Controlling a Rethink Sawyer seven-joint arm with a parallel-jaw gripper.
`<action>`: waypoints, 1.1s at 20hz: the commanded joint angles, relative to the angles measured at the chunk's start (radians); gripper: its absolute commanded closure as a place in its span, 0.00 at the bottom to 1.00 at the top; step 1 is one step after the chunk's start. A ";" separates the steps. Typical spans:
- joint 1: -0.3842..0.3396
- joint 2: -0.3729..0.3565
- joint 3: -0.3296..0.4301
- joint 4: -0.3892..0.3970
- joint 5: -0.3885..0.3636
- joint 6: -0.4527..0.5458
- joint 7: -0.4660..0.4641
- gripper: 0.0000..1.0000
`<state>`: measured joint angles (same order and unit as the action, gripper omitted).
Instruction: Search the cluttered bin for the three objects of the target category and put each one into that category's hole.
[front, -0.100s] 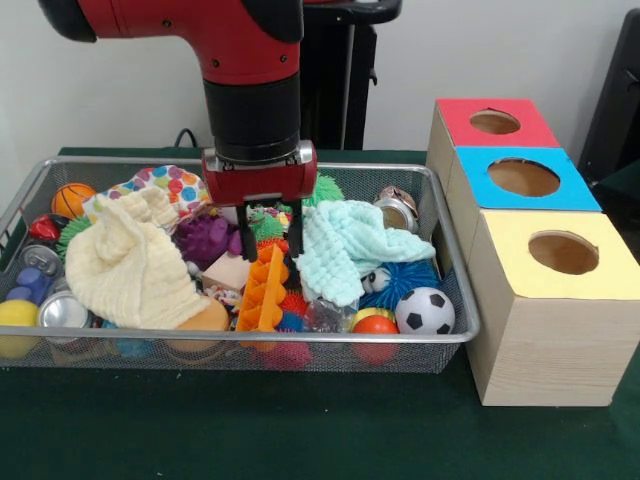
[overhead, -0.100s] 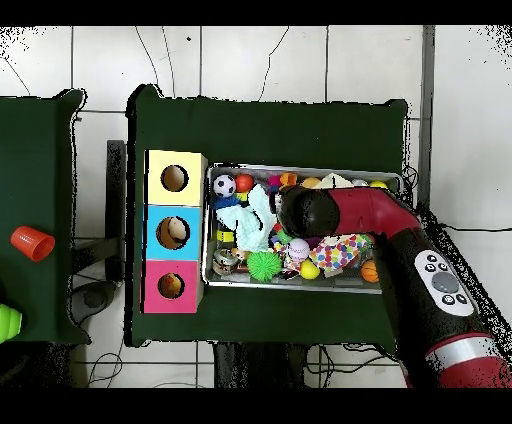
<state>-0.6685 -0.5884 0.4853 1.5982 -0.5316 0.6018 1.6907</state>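
We see the gripper (front, -0.100s: 270, 232) down inside the wire bin (front, -0.100s: 455, 262), near its middle, with both black fingers (front, -0.100s: 247, 236) pointing straight down and spread apart, straddling the top of an orange ridged toy (front, -0.100s: 263, 292); nothing looks clamped between them, though we cannot tell whether the tips touch the clutter. Just beside the gripper sit a purple spiky toy (front, -0.100s: 205, 237) on one side and a mint cloth (front, -0.100s: 345, 246) on the other. A cream cloth (front, -0.100s: 128, 262) covers much of the bin's left part in the front view, with a polka-dot cloth (front, -0.100s: 172, 184) behind it. Ball-like things are scattered: a soccer ball (front, -0.100s: 424, 310) at the bin's front right corner, an orange ball (front, -0.100s: 376, 325) just beside it, a small basketball (front, -0.100s: 72, 199) near the back left corner, a yellow ball (front, -0.100s: 17, 314) at the front left. Touching the bin's right side stand three boxes with holes on top: red box (front, -0.100s: 495, 122), blue box (front, -0.100s: 523, 178), yellow box (front, -0.100s: 562, 253). In the overhead view the arm (overhead, -0.100s: 400, 235) covers the bin's centre.
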 joint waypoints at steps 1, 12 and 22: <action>-0.038 -0.014 0.089 0.066 0.034 0.114 -0.150 1.00; -0.059 -0.001 0.111 0.083 0.056 0.137 -0.138 1.00; -0.021 -0.045 0.097 0.142 0.082 0.106 -0.048 1.00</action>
<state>-0.7074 -0.6146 0.5361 1.6508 -0.4800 0.6135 1.6907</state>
